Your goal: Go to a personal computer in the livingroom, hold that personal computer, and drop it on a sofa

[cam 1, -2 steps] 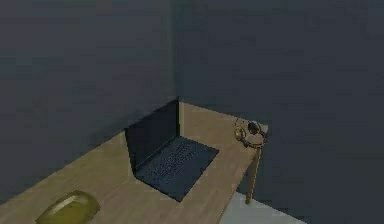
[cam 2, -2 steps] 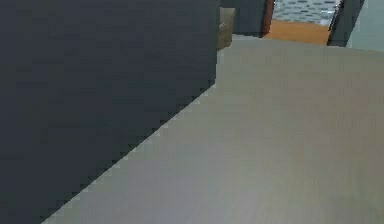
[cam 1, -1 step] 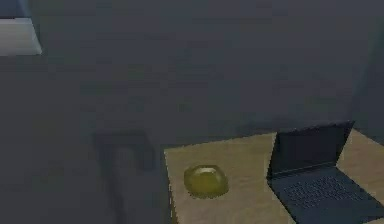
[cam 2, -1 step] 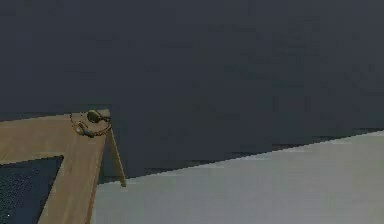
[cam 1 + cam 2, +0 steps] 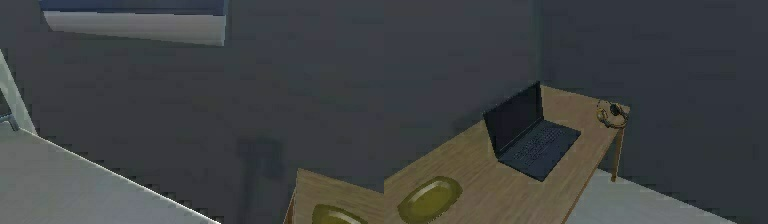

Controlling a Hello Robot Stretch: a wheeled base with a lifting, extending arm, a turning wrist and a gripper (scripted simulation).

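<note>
A wooden tabletop (image 5: 479, 175) stood against dark walls in the arm side view. The personal computer (image 5: 534, 132) sat on the tabletop, near its middle. It was a dark laptop with its lid up, and its keys showed on the flat part. The lid stood on the side of the tabletop next to the wall. A flat yellow dish (image 5: 429, 198) lay on the tabletop too, at the near end, well apart from the laptop. At the far corner of the tabletop lay a small round thing (image 5: 614, 113), dark in the middle and tan around, too small to name. A thin wooden leg (image 5: 618, 155) went down from that corner of the tabletop to a pale floor (image 5: 659, 205). In the forward view, one corner of the tabletop (image 5: 322, 190) showed at the bottom right, with the yellow dish (image 5: 338, 215) on it. Up high on the dark wall, far from the tabletop, was a blue and white thing (image 5: 135, 22). I could not tell the state of the claw.
</note>
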